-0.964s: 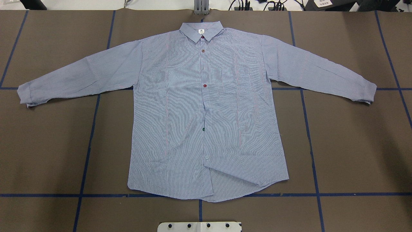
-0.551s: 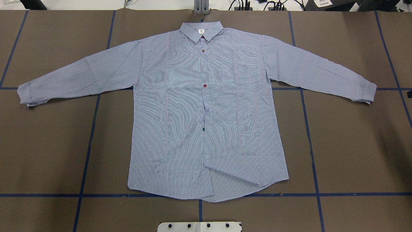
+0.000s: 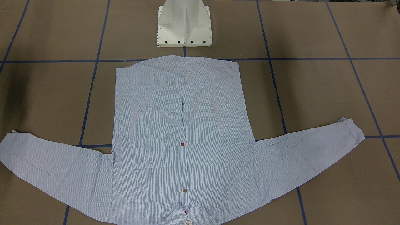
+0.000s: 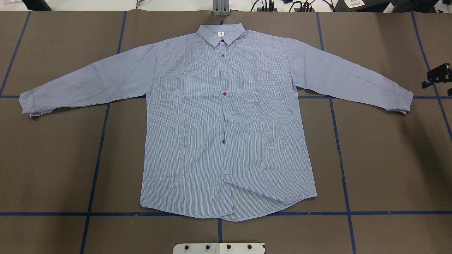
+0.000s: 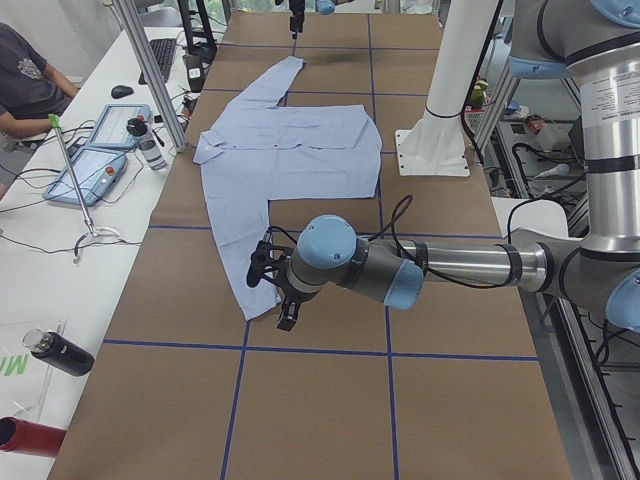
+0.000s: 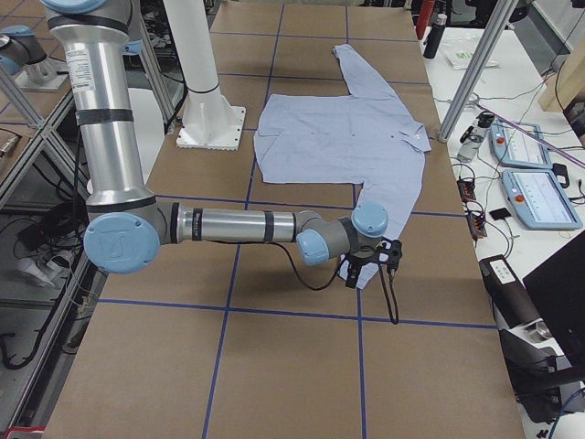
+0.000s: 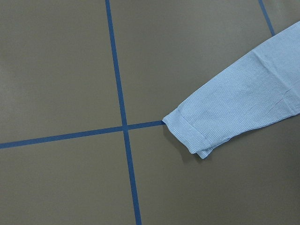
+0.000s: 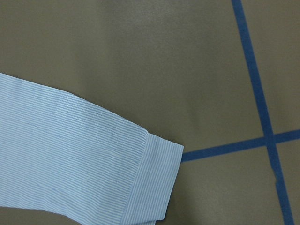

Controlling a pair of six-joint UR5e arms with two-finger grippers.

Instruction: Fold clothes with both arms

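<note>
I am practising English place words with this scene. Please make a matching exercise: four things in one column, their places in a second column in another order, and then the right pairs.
Things:
1. collar
2. green button
3. right hand
4. white base

Places:
a. near a sleeve cuff
b. middle of the shirt front
c. shirt's end farthest from the base
d. on the table, just past the hem

Pairs: 1-c, 2-b, 3-a, 4-d
</note>
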